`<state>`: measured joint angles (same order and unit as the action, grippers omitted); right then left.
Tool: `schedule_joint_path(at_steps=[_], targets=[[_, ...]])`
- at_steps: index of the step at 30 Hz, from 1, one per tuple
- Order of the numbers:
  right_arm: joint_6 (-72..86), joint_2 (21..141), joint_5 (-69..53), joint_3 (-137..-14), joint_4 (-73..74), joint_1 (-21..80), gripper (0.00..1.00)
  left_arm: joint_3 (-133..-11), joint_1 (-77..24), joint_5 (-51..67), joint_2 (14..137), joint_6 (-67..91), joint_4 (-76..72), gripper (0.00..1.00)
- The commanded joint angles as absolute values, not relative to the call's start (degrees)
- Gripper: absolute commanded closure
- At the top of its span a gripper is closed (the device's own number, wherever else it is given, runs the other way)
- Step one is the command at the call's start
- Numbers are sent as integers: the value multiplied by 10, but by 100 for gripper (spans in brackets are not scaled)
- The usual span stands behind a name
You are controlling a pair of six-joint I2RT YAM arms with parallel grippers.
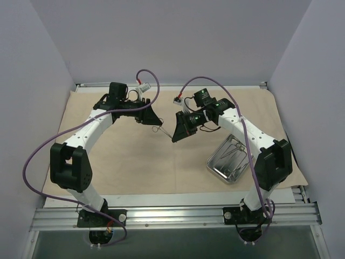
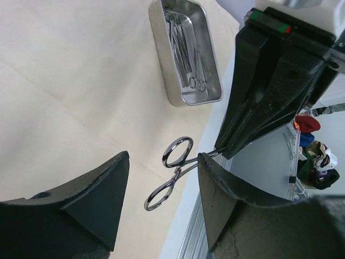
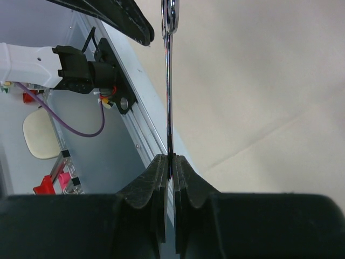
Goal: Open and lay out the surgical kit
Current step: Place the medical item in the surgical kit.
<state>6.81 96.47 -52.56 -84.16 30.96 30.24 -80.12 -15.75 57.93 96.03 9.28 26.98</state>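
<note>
The surgical kit's beige cloth wrap (image 1: pixel 135 162) lies spread flat over the table. Its steel tray (image 1: pixel 211 164) sits at the right with thin instruments inside. My right gripper (image 1: pixel 175 137) is shut on the tip of a scissor-like instrument (image 1: pixel 161 129) and holds it in the air above the cloth. In the right wrist view the shaft (image 3: pixel 168 97) runs straight out from the closed right gripper (image 3: pixel 171 159). My left gripper (image 2: pixel 163 162) stands open, and the instrument's ring handles (image 2: pixel 171 178) hang between its fingers without a grip on them.
The tray (image 2: pixel 161 59) lies near the cloth's right edge. Beyond the cloth's front edge is an aluminium rail (image 1: pixel 178 216) along the table's front. White walls close in the left, back and right sides. Purple cables (image 1: pixel 32 162) loop off both arms.
</note>
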Motion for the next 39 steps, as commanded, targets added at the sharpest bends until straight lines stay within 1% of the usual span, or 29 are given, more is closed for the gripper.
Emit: schedule_joint_path(at_steps=[1, 10, 14, 16, 18, 21, 22, 27, 28, 29, 30, 32, 33, 35, 36, 39], targets=[[65, 928, -554, -829, 310, 308, 100, -801, -160, 620, 948, 85, 232, 38], [67, 922, -561, -824, 305, 309, 100, -765, -163, 660, 934, 98, 214, 42], [68, 920, -557, -823, 302, 311, 100, -766, -163, 653, 939, 95, 228, 41], [66, 918, -549, -824, 305, 310, 100, -767, -163, 631, 935, 98, 240, 37], [67, 918, -541, -822, 304, 309, 100, -745, -159, 593, 914, 132, 204, 32], [70, 923, -531, -824, 305, 309, 100, -723, -140, 533, 875, 184, 174, 29], [71, 925, -527, -824, 306, 309, 100, -716, -135, 488, 866, 199, 171, 28], [80, 935, -506, -831, 309, 306, 100, -744, -119, 368, 846, 238, 237, 25], [86, 942, -498, -837, 309, 306, 100, -749, -115, 363, 847, 245, 241, 25], [90, 946, -495, -841, 308, 306, 100, -764, -115, 316, 848, 252, 252, 25], [97, 951, -490, -847, 307, 306, 100, -774, -115, 296, 851, 287, 290, 25], [119, 968, -478, -874, 304, 306, 100, -785, -112, 266, 851, 339, 297, 26], [126, 974, -469, -885, 304, 308, 100, -792, -114, 250, 854, 394, 341, 27], [144, 989, -447, -915, 301, 308, 100, -802, -124, 234, 861, 469, 368, 30], [148, 994, -439, -925, 304, 310, 100, -823, -131, 216, 863, 481, 388, 32], [153, 1012, -425, -953, 305, 313, 100, -892, -163, 194, 883, 520, 437, 32]])
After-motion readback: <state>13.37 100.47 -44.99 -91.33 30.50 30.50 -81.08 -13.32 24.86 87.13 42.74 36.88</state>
